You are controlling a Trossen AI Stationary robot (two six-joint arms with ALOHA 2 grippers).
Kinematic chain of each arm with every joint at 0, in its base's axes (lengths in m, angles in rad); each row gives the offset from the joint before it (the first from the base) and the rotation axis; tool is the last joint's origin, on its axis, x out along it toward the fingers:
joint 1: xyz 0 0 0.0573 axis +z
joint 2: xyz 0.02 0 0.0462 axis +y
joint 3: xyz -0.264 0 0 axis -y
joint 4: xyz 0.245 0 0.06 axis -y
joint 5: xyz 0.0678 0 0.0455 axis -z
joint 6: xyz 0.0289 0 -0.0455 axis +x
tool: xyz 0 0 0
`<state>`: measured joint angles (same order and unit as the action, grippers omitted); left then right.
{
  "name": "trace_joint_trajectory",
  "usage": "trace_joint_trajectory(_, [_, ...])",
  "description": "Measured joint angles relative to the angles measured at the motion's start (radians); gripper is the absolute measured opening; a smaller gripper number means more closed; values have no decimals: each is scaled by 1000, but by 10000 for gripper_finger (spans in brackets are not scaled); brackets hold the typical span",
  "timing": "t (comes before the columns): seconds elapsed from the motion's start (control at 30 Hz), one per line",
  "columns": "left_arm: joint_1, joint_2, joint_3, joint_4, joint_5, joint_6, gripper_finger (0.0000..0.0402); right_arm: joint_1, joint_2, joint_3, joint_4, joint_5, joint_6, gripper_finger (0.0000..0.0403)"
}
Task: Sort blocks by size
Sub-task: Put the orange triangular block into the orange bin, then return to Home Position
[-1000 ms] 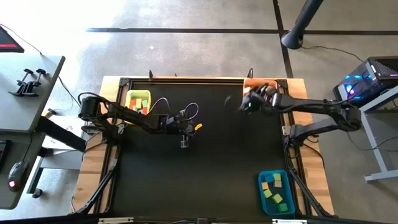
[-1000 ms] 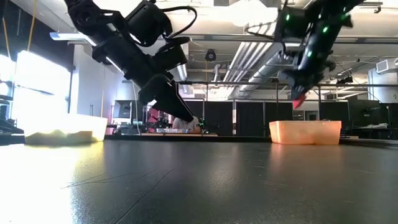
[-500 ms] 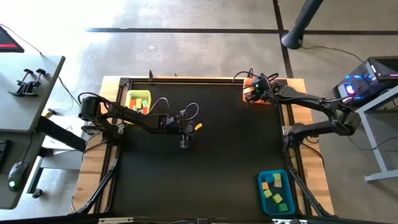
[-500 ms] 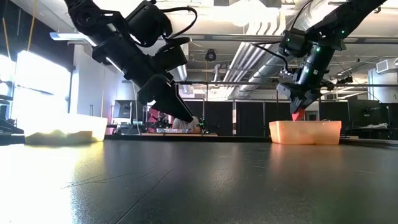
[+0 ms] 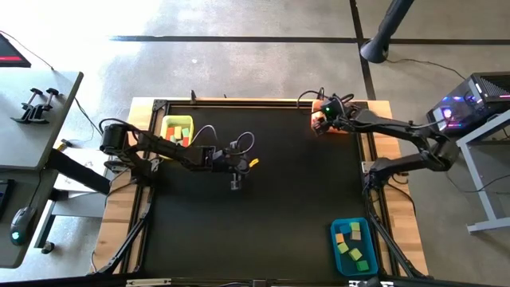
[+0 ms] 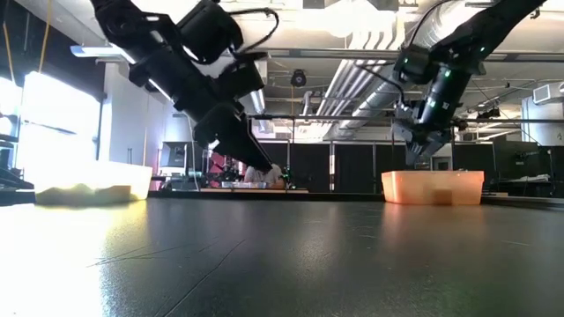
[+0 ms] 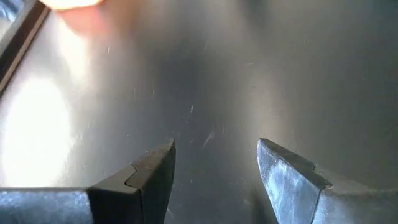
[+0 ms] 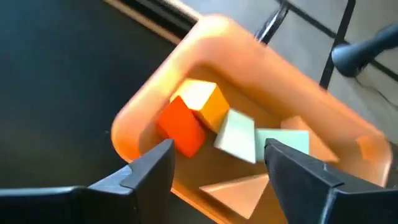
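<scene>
Red block (image 8: pixel 181 127) dropped from right tool (image 8: pixel 217 163), now spread above orange bin (image 8: pixel 149 118), blocks below in all three bins, bench bare, left tool (image 7: pixel 214 163) gaping, idle mid-bench, sorting seemingly almost done.

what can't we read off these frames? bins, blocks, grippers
- Orange bin, high view: the right gripper and arm cover it, so its block count is hidden.
- Same bin, right wrist view: blurred and cut by the edge; only some blocks show.
- Yellow bin, low view: glare washes out its contents.
- Blue bin, high view: blocks too small to size.
- Left gripper: open, over bare mat.
</scene>
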<state>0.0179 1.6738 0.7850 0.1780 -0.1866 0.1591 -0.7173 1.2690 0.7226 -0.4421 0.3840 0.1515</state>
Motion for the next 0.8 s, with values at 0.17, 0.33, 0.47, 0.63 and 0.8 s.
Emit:
trace_joint_trajectory(0.17, [-50,-107,-21,-50,-1,85,213,94,-106,-10,4,-154,-44,242])
trace_joint_trajectory(0.33, [-80,-327,-159,-86,-69,75,213,279,-257,-170,170,-410,-140,242])
trace_joint_trajectory(0.47, [-79,-563,-314,-37,-85,12,213,426,-383,-343,396,-502,-26,242])
trace_joint_trajectory(0.63, [-60,-827,-468,26,-82,-111,213,569,-538,-493,633,-585,5,242])
trace_joint_trajectory(0.8, [-31,-1006,-549,29,-76,-166,213,595,-733,-600,803,-628,28,242])
